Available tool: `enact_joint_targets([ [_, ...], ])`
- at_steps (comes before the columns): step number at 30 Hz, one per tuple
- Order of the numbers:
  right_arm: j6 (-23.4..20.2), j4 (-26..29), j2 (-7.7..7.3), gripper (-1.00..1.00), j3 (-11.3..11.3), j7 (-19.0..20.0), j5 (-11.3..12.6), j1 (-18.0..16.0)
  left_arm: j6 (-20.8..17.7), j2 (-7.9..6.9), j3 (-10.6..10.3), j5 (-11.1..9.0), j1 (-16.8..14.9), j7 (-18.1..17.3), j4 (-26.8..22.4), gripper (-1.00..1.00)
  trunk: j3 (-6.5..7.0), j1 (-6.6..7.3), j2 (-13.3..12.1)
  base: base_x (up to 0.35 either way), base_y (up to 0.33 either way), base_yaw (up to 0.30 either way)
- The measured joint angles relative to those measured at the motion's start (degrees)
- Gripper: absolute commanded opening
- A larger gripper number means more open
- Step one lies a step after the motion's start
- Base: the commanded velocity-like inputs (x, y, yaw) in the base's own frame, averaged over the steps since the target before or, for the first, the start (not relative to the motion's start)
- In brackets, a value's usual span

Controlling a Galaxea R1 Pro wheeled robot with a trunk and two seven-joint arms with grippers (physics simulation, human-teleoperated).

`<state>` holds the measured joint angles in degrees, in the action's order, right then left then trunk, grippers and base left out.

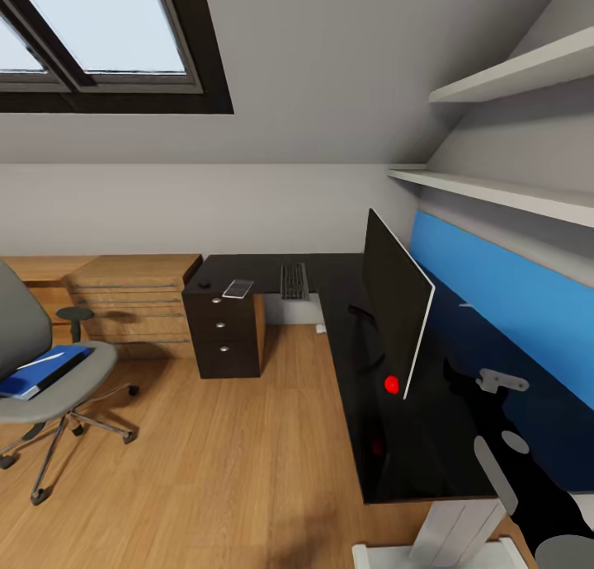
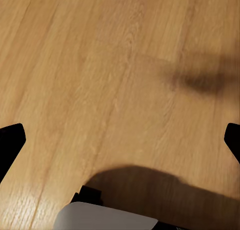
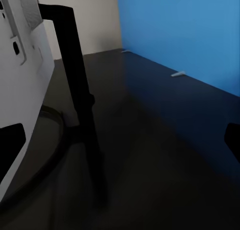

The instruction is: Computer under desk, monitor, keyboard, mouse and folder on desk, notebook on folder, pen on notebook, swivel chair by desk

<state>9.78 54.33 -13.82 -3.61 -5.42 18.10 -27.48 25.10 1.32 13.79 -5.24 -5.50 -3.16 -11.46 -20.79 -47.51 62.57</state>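
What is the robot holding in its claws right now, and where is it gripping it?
Nothing. The left claw is open above bare wooden floor; the right claw is open over the desk, beside the monitor stand, touching nothing.

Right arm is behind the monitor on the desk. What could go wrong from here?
1. The right gripper is open, close behind the monitor and its stand; a sideways swing could tip the thin screen.
2. The monitor stands near the desk front edge, so a push might send it off.
3. The folder lies partly off the swivel chair seat; bumping the chair could drop it.
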Motion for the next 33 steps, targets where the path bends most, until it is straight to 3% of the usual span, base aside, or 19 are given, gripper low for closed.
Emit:
enact_joint_targets([
  [15,-0.1,0.0,0.32,1.0,0.2,-0.2,0.2,0.0,-0.1,-0.01,0.0,0.0,0.0,0.0,0.0,1.0,0.0,-0.01,0.0,0.077,-0.025,0.0],
  [33,-0.1,0.0,1.82,1.0,-0.1,-0.8,0.3,0.0,-0.1,-0.01,0.0,0.0,0.0,0.1,0.0,1.0,-0.09,-0.01,0.0,0.003,-0.001,0.012],
])
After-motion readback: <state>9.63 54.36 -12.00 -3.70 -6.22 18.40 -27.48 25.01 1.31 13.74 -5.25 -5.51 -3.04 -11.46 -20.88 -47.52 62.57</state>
